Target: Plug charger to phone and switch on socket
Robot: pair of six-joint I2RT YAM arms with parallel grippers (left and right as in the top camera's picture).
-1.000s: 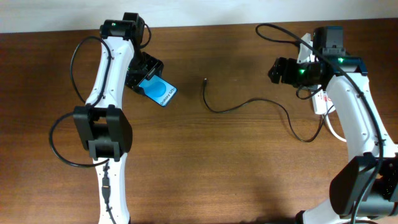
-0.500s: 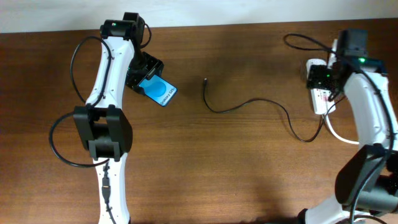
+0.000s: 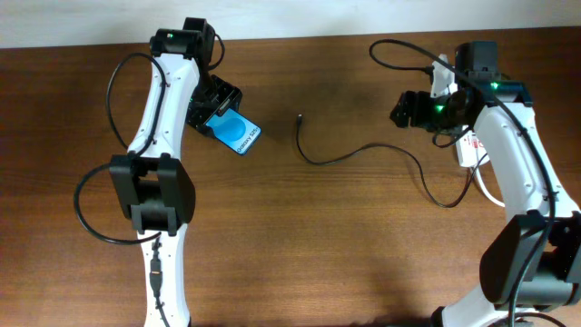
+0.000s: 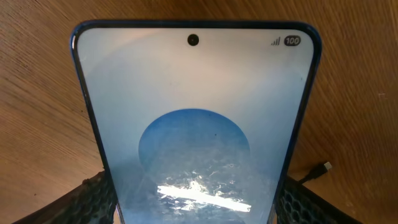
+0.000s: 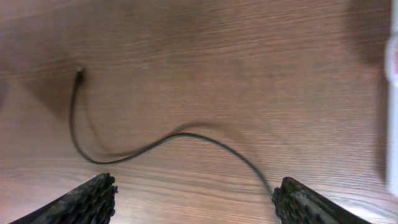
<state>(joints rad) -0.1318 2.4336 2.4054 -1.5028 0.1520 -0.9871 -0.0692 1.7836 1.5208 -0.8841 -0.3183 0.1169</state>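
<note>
The left claw (image 3: 214, 120) is closed on the far-left end of the phone (image 3: 238, 136), its fingers (image 4: 84, 202) pressing both long edges. The phone's blue screen faces up and its free end points to the near right, over the far left part of the wooden surface (image 3: 345, 254).

The right claw (image 3: 399, 109) hangs above the far right of the surface, jaws spread wide and holding nothing. Below it lies the charger (image 5: 186, 135), untouched. The thin black cable snakes across the wood, its plug tip (image 3: 300, 116) near the middle, well apart from the phone. The socket (image 3: 465, 153) lies at the right, partly hidden under the right arm.
</note>
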